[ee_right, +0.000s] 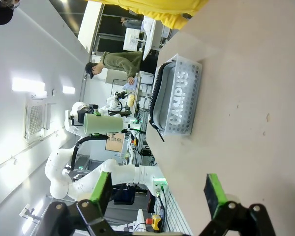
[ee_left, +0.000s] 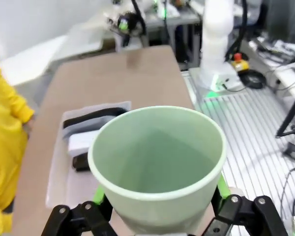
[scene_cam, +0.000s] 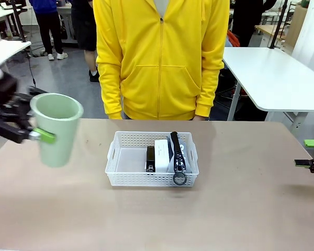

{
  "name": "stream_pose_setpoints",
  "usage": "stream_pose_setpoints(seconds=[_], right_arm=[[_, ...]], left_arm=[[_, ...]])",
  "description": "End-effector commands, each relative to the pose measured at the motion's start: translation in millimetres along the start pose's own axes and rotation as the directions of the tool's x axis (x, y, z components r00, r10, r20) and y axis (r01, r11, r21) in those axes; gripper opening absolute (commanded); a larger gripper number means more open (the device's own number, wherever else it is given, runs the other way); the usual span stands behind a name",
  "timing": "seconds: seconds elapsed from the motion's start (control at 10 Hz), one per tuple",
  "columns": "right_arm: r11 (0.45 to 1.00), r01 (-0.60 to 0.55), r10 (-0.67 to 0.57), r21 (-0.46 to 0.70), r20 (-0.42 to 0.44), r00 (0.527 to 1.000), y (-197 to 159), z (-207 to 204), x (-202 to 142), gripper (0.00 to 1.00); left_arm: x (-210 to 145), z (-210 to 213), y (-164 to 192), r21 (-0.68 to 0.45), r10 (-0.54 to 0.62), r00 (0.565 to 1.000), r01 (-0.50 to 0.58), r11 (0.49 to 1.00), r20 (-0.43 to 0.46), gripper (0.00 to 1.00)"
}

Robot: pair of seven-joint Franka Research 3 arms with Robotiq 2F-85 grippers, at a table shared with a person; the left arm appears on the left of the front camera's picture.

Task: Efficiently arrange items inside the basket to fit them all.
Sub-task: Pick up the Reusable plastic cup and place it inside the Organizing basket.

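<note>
A: left tool (scene_cam: 35, 132) is gripping the pale green cup (scene_cam: 56, 129), up off the surface (scene_cam: 240, 209) at far left.

B: yep, basket (scene_cam: 152, 159) mid-surface holds stapler (scene_cam: 150, 158), white box (scene_cam: 161, 155), pouch (scene_cam: 178, 157). Right tool (scene_cam: 310, 152) gapes, nothing in it.

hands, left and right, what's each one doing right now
Left hand: closed on the pale green cup, held up off the table.
Right hand: open, holding nothing.

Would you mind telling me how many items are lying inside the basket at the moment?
3: the black stapler left of the white box, and the grey pouch on the right side of the basket. Something smaller could be hidden beneath.
</note>
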State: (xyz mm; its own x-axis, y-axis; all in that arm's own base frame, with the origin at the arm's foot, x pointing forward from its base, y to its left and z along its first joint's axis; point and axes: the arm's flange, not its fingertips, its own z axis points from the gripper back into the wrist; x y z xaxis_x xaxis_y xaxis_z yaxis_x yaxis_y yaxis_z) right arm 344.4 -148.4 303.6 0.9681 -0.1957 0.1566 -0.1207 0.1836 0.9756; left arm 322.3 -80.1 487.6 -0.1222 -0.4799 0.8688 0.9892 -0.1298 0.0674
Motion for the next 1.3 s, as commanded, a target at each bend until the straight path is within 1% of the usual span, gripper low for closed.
stream_pose_setpoints(seconds=[0.0, 0.1, 0.2, 0.3, 0.4, 0.7, 0.8, 0.9, 1.0, 1.1, 1.2], right_arm=[[1.000, -0.017, 0.017, 0.005, -0.011, 1.000, 2, 2, -3, 1.00], [1.000, -0.017, 0.017, 0.005, -0.011, 1.000, 2, 2, -3, 1.00], [1.000, -0.017, 0.017, 0.005, -0.011, 1.000, 2, 2, -3, 1.00], [1.000, -0.017, 0.017, 0.005, -0.011, 1.000, 2, 2, -3, 1.00], [1.000, -0.017, 0.017, 0.005, -0.011, 1.000, 2, 2, -3, 1.00], [1.000, -0.017, 0.017, 0.005, -0.011, 1.000, 2, 2, -3, 1.00], [1.000, -0.017, 0.017, 0.005, -0.011, 1.000, 2, 2, -3, 1.00], [1.000, -0.017, 0.017, 0.005, -0.011, 1.000, 2, 2, -3, 1.00], [1.000, -0.017, 0.017, 0.005, -0.011, 1.000, 2, 2, -3, 1.00], [1.000, -0.017, 0.017, 0.005, -0.011, 1.000, 2, 2, -3, 1.00], [1.000, -0.017, 0.017, 0.005, -0.011, 1.000, 2, 2, -3, 1.00]], left_arm=[[1, -38, 40, -0.076, 0.023, 1.000, -0.024, 0.997, -0.005, 0.92], [3, -58, 50, -0.110, 0.027, 1.000, -0.028, 0.994, -0.008, 0.92], [3, -70, 62, -0.103, 0.054, 0.998, -0.055, 0.993, -0.016, 0.92], [7, -62, 68, -0.106, 0.096, 0.994, -0.090, 0.990, 0.055, 0.92], [0, -77, 43, -0.119, 0.018, 1.000, -0.021, 0.993, -0.021, 0.92], [0, -77, 43, -0.119, 0.018, 1.000, -0.021, 0.993, -0.021, 0.92], [-1, -79, 53, -0.127, 0.034, 0.999, -0.036, 0.991, -0.016, 0.92], [8, -92, 62, 0.050, 0.239, 0.969, -0.243, 0.969, 0.067, 0.92], [19, -103, 69, 0.167, 0.411, 0.901, -0.430, 0.887, 0.141, 0.92], [29, -108, 78, 0.198, 0.586, 0.768, -0.636, 0.746, 0.258, 0.92], [33, -112, 87, 0.261, 0.662, 0.685, -0.728, 0.634, 0.304, 0.92]])
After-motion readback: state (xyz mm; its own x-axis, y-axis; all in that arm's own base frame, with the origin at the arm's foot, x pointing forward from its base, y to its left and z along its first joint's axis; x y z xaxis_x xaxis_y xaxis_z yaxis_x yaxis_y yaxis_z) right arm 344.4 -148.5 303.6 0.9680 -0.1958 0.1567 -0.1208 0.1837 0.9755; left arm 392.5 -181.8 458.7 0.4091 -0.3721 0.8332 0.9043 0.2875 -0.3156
